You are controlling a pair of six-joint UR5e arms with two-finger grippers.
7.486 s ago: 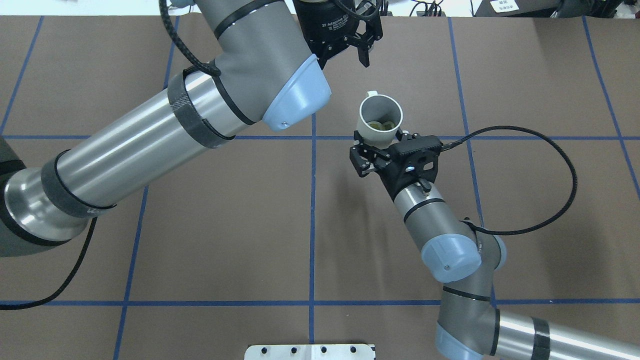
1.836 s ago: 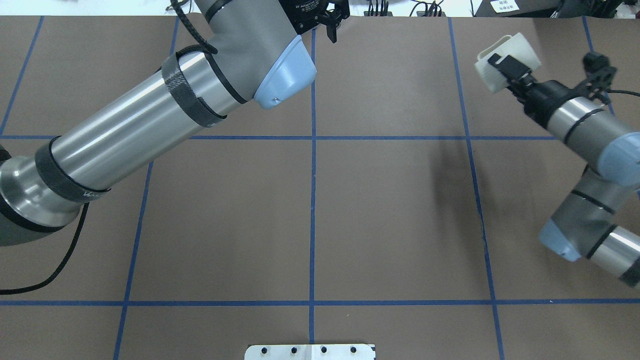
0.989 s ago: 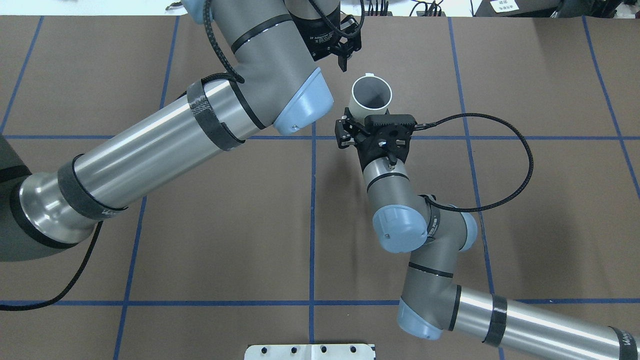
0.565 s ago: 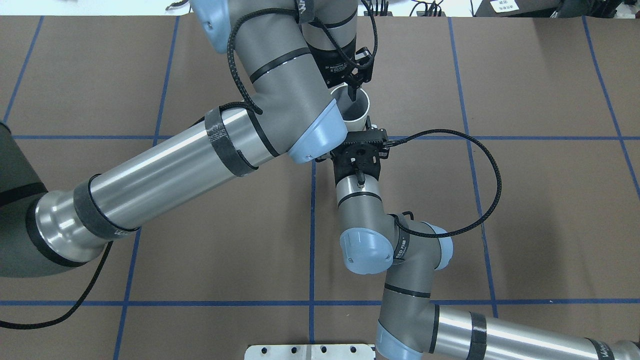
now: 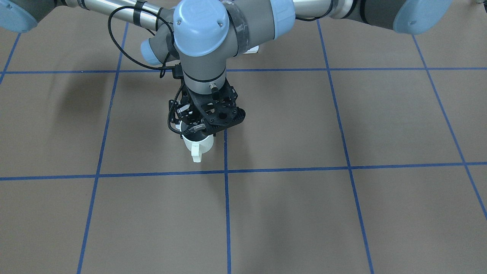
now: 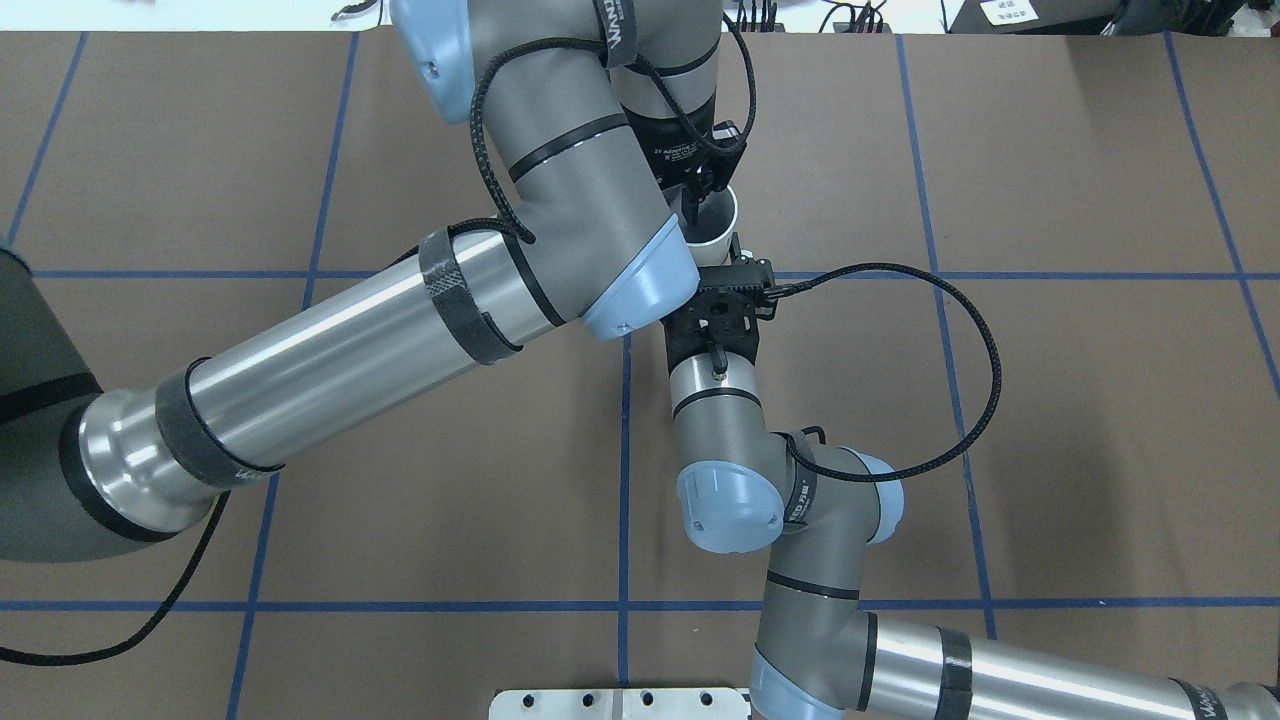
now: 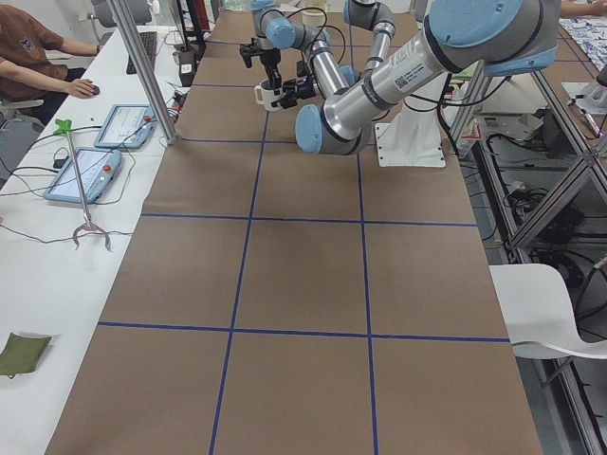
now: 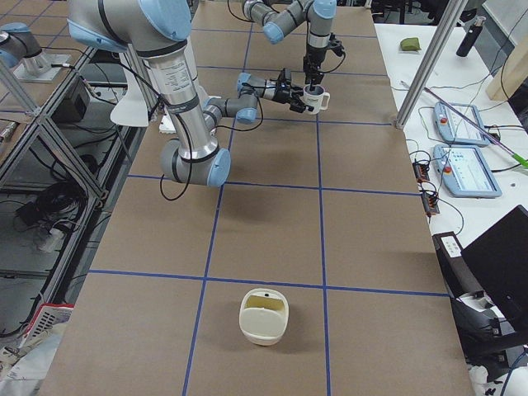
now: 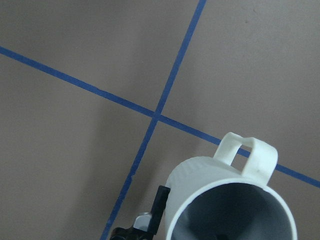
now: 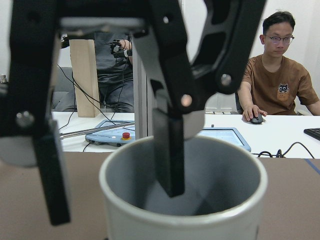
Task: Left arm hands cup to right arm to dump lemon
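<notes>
The off-white cup (image 6: 722, 236) is upright near the table's middle, its inside grey and empty in the left wrist view (image 9: 230, 200). My right gripper (image 6: 728, 262) is shut on the cup's lower wall from the robot's side. My left gripper (image 6: 700, 195) points down over the cup, open. In the right wrist view one of its fingers (image 10: 170, 150) is inside the cup (image 10: 185, 215) and the other is outside the rim, with a gap to the wall. The cup's handle (image 5: 196, 154) points away from the robot. The lemon is not in view.
A cream open container (image 8: 264, 316) stands on the table near its right end. A metal plate (image 6: 620, 703) lies at the table's near edge. Operators, tablets (image 8: 466, 169) and a post (image 8: 421, 74) are along the far side.
The right gripper carried the cup with the lemon to the far right, tipped it, and brought it back empty. The left gripper has come down so that one finger is inside the cup.
</notes>
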